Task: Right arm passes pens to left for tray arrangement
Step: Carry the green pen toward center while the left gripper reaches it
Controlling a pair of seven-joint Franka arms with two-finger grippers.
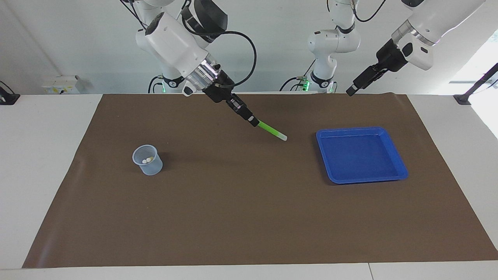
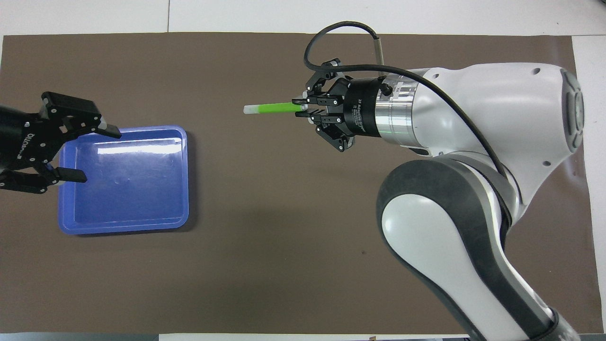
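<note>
Green and slim, the pen [image 1: 271,130] jutted from the right gripper [image 1: 253,121], whose fingertips were clamped on its end, at the upper centre of the facing view above the matte brown mat [image 1: 249,217]. The left gripper [image 2: 92,154] hung with its fingers spread over the glossy, round-cornered blue tray [image 1: 397,155]. A translucent cup [image 1: 148,160] stood at centre left, holding two small objects.

The two small objects in the cup [image 1: 148,159] are whitish.

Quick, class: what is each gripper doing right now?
Right gripper: shut on the green pen, up over the mat.
Left gripper: open, holding nothing, over the blue tray's edge.
</note>
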